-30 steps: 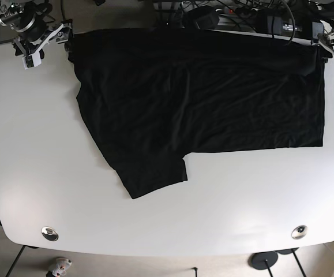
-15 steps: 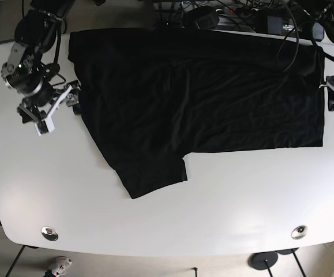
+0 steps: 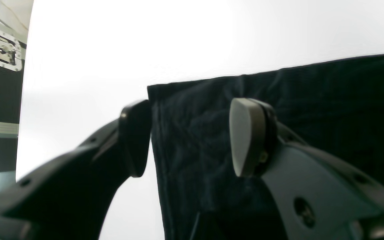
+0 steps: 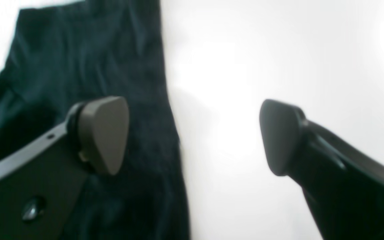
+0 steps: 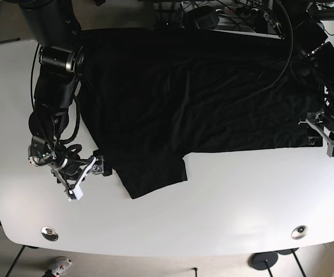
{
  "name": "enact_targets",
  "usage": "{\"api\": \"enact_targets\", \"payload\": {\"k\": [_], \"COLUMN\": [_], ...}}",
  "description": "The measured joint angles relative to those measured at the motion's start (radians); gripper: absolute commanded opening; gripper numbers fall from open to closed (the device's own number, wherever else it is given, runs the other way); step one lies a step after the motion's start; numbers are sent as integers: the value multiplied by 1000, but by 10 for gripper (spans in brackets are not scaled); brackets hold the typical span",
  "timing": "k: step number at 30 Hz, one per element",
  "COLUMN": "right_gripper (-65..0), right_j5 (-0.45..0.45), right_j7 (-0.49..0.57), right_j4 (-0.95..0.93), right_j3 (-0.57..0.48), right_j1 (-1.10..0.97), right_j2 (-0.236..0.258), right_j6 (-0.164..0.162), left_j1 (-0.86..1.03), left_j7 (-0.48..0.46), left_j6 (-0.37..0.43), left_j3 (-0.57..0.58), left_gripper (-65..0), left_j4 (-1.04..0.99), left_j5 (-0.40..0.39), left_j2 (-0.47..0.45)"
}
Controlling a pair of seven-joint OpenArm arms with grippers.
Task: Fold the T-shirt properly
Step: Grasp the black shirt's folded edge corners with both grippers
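Left wrist view: the left tool (image 3: pixel 192 140) is seen part open, jaws straddling the corner edge of the black cotton T-shirt (image 3: pixel 278 116). One pad (image 3: pixel 135 136) sits over bare white table (image 3: pixel 112 50) just beside the hem, the other pad (image 3: pixel 248 136) over fabric. Nothing is pinched. Whether the pads touch the cloth cannot be told.

Right wrist view: blurred. The right tool (image 4: pixel 192 136) is spread wide, one pad over the T-shirt (image 4: pixel 88 66), the other over bare table (image 4: pixel 245 66). The garment edge runs between the jaws, nearer the pad on the left. Nothing is gripped.

Base view: the T-shirt (image 5: pixel 201 86) is laid flat across the far half of the table (image 5: pixel 213 213), with one sleeve (image 5: pixel 152 173) pointing toward the near side. The right tool (image 5: pixel 89 170) is set at the sleeve's left edge, its arm reaching down from the far left corner, elbow bent and wrist low. The left tool (image 5: pixel 323 134) is set at the near right hem corner, its arm folded in from the far right.

Handling judgement: the fabric is expected to be light, soft and limp, no stiffness, so sag and bunching are likely when lifted. Slip is possible with a thin single-layer pinch. Hold is best taken on the seamed edges, at hem corner and sleeve edge, with both sides raised together so the fold line stays straight.
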Motion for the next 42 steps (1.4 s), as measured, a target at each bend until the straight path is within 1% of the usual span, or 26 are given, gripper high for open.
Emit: {"api": "enact_targets", "payload": {"k": [3,5,6,7,9,11,12,17,19,21,22,24,26,27,29,32,36,37,39,42], "right_gripper": [-68,-68,-68,-68,-68,-68,-68,-68,-84,-124,-128,-108,-57,-44,-44,-43,-43,-43,-43,-44], "right_j5": [-31,-31,-43,-56,-55,-49,-35,-41,-40,-26,-27,-37,-48,-49,-48,-48,-50,-52,-48,-47], "right_j7": [58,79,84,85,95,102,119,153,158,164,163,129,104,84,84,85,99,107,159,197], "right_j4": [-133,-158,-161,-161,-160,-160,-160,-157,-153,-153,-153,-132,-100,-83,-67,-67,-68,-79,-133,-187], "right_j3": [0,-6,-26,-48,-63,-66,-68,-90,-90,-90,-90,-89,-89,-86,-84,-84,-84,-84,-84,-84], "right_j1": [43,45,44,44,35,11,2,-9,-17,-22,-21,-16,-10,-8,-2,13,10,12,18,11], "right_j2": [0,-7,-15,-34,-70,-109,-114,-127,-134,-133,-130,-122,-99,-90,-72,-59,-45,-45,-45,-45], "right_j6": [-1,0,-4,-4,-3,-8,-19,-24,-23,-22,-22,-20,-28,-28,-27,-27,-27,-32,-63,-64], "left_j1": [0,-2,-3,-1,0,-3,-3,-3,-3,-3,-3,-3,-3,-3,-3,-3,-3,-3,-3,-3], "left_j7": [0,0,-1,-23,-62,-63,-63,-66,-66,-66,-67,-66,-66,-66,-66,-67,-67,-66,-66,-66], "left_j6": [0,0,0,0,0,0,0,0,0,0,0,0,0,0,0,0,0,0,0,0], "left_j3": [2,0,0,2,2,-1,-1,1,-2,-2,-2,-2,-2,-2,2,2,2,2,2,3], "left_gripper": [-306,-306,-306,-306,-306,-306,-306,-306,-306,-306,-306,-306,-306,-306,-306,-306,-306,-306,-306,-306], "left_j4": [-8,-43,-65,-87,-97,-99,-100,-109,-110,-111,-111,-111,-112,-112,-112,-113,-113,-113,-113,-113], "left_j5": [-1,0,0,0,-1,0,0,-3,-3,-3,-4,-3,-3,-3,-3,-3,-3,-3,-3,-3], "left_j2": [-2,-5,-6,-13,-29,-36,-35,-32,-34,-34,-34,-34,-34,-34,-34,-34,-34,-34,-34,-34]}}
